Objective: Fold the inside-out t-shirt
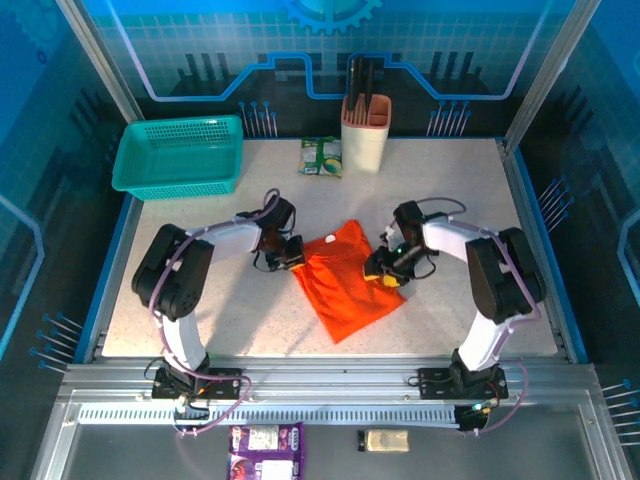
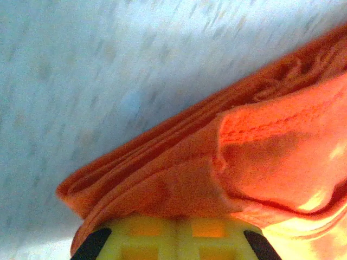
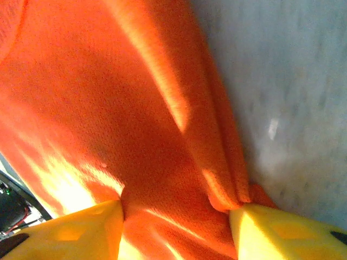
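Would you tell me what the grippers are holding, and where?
The orange t-shirt: left gripper pinches its left edge, right gripper is part open around its bunched right edge.

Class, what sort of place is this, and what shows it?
Probably a robot lab test cell: two white-and-black robot arms bolted to a speckled framed table, blue printed wall panels, a bright orange cloth t-shirt.

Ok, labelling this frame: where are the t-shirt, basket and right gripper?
t-shirt (image 1: 345, 285), top view, middle of cloth.
basket (image 1: 175, 187), top view, near wall.
right gripper (image 3: 176, 212), right wrist view, between fingertips.
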### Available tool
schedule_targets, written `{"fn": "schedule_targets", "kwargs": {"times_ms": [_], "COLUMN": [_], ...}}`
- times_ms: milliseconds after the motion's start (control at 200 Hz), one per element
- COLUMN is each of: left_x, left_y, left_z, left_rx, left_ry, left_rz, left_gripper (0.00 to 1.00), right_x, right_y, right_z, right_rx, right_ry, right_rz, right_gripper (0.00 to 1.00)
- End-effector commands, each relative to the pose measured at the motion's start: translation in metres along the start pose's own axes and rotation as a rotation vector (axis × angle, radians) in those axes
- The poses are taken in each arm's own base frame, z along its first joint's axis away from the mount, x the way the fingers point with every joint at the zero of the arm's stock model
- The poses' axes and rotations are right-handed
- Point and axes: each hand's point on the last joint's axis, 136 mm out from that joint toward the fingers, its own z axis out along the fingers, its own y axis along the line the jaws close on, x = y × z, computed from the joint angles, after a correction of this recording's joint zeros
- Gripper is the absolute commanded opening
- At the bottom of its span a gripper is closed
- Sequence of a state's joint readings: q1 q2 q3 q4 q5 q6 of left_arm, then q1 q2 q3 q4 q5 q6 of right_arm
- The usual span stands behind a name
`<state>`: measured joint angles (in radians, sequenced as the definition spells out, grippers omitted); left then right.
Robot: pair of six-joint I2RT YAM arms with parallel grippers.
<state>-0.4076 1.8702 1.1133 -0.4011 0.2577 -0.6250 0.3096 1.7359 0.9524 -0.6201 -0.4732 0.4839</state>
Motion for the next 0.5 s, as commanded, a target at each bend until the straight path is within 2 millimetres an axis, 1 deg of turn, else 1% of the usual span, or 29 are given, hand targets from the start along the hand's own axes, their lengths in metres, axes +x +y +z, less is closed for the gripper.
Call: {"fn": "schedule_targets", "kwargs": {"times_ms": [0, 120, 175, 205, 255, 345, 420, 495], "left_x": [-0.012, -0.03, -0.038, -0.041, -0.046, -0.051, -0.051, -0.047], "left_y": [0.006, -0.009, -0.015, -0.017, -0.02, -0.024, -0.027, -0.028], "left_z": [0.015, 0.02, 0.017, 0.013, 0.003, -0.021, -0.041, -0.055], "left_rx": [-0.052, -0.032, -0.03, -0.035, -0.041, -0.049, -0.057, -0.065], "left_ry": [0.053, 0.062, 0.051, 0.045, 0.023, -0.027, -0.062, -0.075], "left_rz": [0.067, 0.117, 0.133, 0.138, 0.149, 0.165, 0.181, 0.185], "left_gripper": [0.0, 0.0, 0.0, 0.0, 0.01, 0.04, 0.06, 0.07], "right_x": [0.032, 0.056, 0.061, 0.062, 0.06, 0.052, 0.04, 0.029], "right_y": [-0.012, -0.01, -0.002, -0.001, -0.003, 0.003, 0.009, 0.012], "right_z": [0.015, 0.019, 0.019, 0.017, 0.009, -0.011, -0.028, -0.041], "right_rx": [0.044, 0.05, 0.038, 0.048, 0.078, 0.088, 0.081, 0.086], "right_ry": [0.001, -0.027, -0.04, -0.048, -0.077, -0.147, -0.199, -0.225], "right_rz": [0.094, 0.133, 0.122, 0.122, 0.123, 0.105, 0.084, 0.063], "right_gripper": [0.57, 0.57, 0.57, 0.57, 0.57, 0.57, 0.57, 0.57]}}
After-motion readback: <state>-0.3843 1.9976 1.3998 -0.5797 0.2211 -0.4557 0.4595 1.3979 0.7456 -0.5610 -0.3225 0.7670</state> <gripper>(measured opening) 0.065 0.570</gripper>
